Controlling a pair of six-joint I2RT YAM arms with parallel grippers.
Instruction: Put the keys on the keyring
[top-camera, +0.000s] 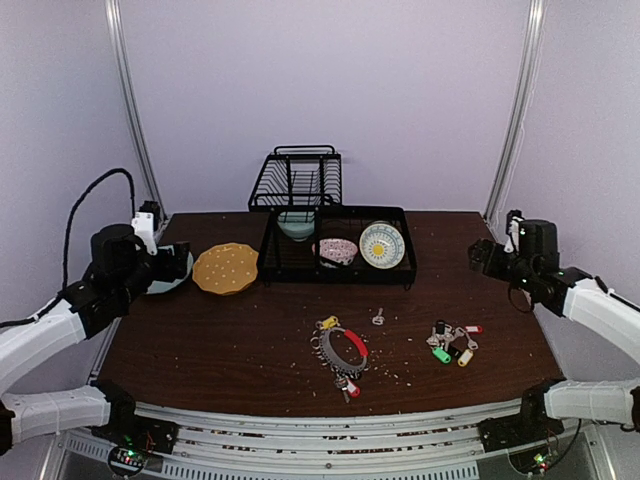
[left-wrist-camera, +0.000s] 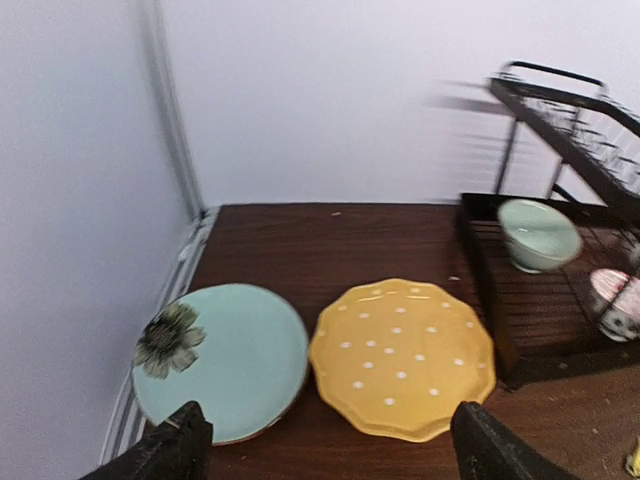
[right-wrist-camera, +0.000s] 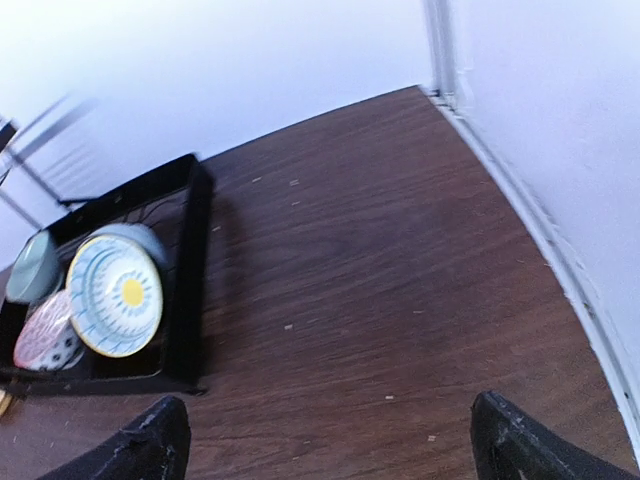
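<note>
Top external: rack (top-camera: 300, 276) holds green bowl (top-camera: 296, 226), pink bowl (top-camera: 336, 250), plate (top-camera: 382, 245); both arms' jaws gape empty.

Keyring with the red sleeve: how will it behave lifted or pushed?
The keyring itself looks like rigid metal, so it should hold shape. The keys fringing it look loose, so they'd likely flop and swing when lifted. Lying flat on the table, a push probably slides it, not rolls.

Light was soft and even, shadows faint. Wrist views were blurred, worst on the rack (left-wrist-camera: 560, 110) beyond the left hand (left-wrist-camera: 325, 445).
</note>
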